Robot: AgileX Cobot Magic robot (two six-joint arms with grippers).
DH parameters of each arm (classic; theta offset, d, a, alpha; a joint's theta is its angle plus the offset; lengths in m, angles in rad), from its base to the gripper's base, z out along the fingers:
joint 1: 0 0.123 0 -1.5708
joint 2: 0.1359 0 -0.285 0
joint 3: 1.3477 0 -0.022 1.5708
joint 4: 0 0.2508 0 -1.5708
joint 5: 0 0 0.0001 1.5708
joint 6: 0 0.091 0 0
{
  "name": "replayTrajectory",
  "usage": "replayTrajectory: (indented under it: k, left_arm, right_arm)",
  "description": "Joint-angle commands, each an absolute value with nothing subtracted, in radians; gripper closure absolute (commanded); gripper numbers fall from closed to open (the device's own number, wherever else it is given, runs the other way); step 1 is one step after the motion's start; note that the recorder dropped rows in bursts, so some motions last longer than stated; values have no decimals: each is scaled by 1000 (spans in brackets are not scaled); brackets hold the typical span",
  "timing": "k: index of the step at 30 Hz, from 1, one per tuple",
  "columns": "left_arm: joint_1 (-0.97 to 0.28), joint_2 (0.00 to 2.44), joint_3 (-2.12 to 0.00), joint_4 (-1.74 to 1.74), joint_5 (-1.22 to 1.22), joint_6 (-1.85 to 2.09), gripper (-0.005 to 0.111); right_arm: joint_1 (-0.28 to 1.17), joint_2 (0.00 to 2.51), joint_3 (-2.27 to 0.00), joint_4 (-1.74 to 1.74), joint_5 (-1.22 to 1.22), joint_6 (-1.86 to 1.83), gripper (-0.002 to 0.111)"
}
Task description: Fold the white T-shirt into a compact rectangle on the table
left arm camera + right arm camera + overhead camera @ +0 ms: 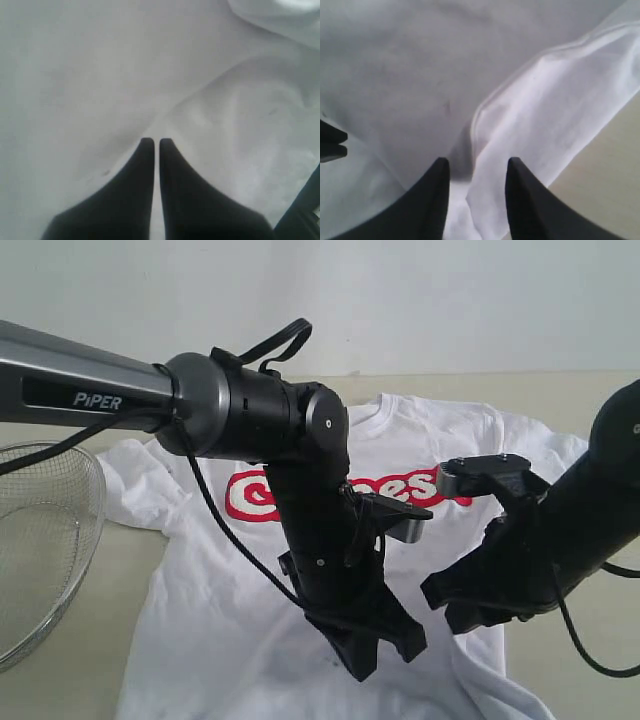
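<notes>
Exterior view: shirt (pixel 225 630) lay spread front-up on the table (pixel 80 660), collar toward the far edge, hem toward the near edge, red chest lettering partly hidden behind the arms. Sleeves were out flat. Not yet folded into a rectangle.

Handling, as a judgement: thin soft cotton, light, no stiffness. It would drape and bunch, drag over the matte top and slump if lifted at one point. Best taken at hems, side seams or shoulder corners, both layers pinched together. Mid-panel grabs would likely lift only the top layer.

Left gripper (pixel 155 144) sat low over the shirt's middle beside a shallow ridge of cloth, jaws pressed together. Could not tell whether any cloth was caught between them.

Right gripper (pixel 477 162) was over the shirt's side edge toward the table's right edge, jaws spread and straddling a doubled-over edge of cloth, not clamped on it. Bare table showed just beside that edge.

Basket (pixel 40 540), wire mesh, stood at the table's left edge, near the shirt's sleeve and partly out of frame. Nothing was seen in the visible part.
</notes>
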State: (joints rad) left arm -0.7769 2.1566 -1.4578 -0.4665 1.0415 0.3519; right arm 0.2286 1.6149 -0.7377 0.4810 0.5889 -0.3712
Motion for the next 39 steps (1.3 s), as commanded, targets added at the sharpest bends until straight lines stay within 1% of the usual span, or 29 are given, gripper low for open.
replayTrajectory:
  k: [1,8,26,33,35,36,39]
  left_arm:
    - [-775,2146,-1454,-473,1044,352,102]
    - [-775,2146,-1454,-473,1044,352,102]
    - [-775,2146,-1454,-481,1046,352,102]
    - [-775,2146,-1454,-481,1048,352,102]
    - [-775,2146,-1454,-481,1050,352,102]
    - [-775,2146,-1454,-481,1048,352,102]
    - [-775,2146,-1454,-481,1046,352,102]
  right_arm:
    - [230,1616,-746,495,557,-391,76]
    - [230,1618,-746,606,545,-472,76]
    - [230,1620,-744,610,513,-455,76]
    - [230,1691,-744,610,514,-444,76]
    - [230,1688,-744,610,516,-444,80]
    - [230,1686,-744,607,516,-444,85]
    - [230,1682,-744,588,531,-404,109]
